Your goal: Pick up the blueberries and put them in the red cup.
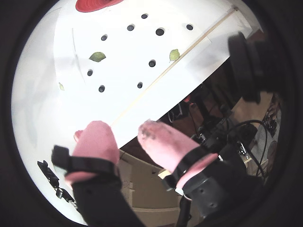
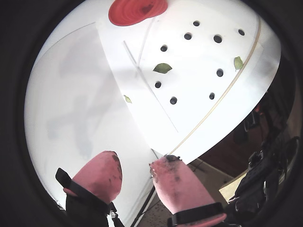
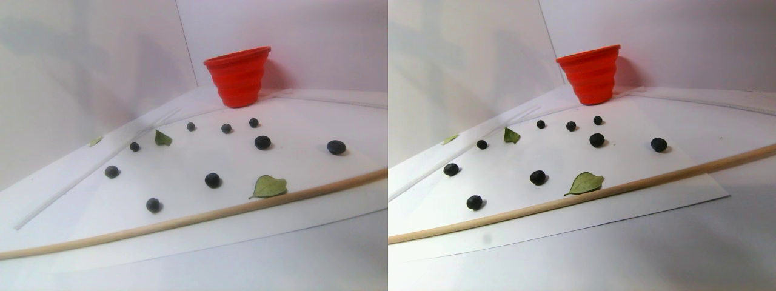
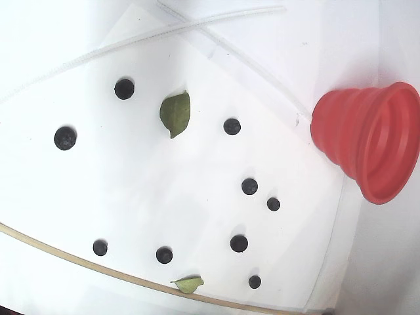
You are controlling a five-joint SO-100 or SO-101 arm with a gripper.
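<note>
Several dark blueberries (image 3: 213, 180) lie scattered over a white sheet (image 4: 131, 190), also seen in both wrist views (image 1: 152, 63) (image 2: 219, 72) and the fixed view (image 4: 239, 243). The red cup (image 3: 237, 76) stands upright at the sheet's far corner, at the top edge of both wrist views (image 1: 94, 4) (image 2: 135, 10) and at the right of the fixed view (image 4: 367, 141). My gripper (image 1: 123, 127) (image 2: 137, 159) has pink-covered fingers. It hangs open over the table's near edge, well short of the berries, with nothing between its fingers. It is out of the stereo pair and fixed views.
A thin wooden stick (image 3: 194, 217) (image 4: 98, 268) runs along the sheet's near side. Green leaves (image 3: 268, 186) (image 4: 176, 113) (image 1: 97, 56) lie among the berries. White walls rise behind the cup. Cables and dark gear (image 1: 227, 132) sit beyond the table edge.
</note>
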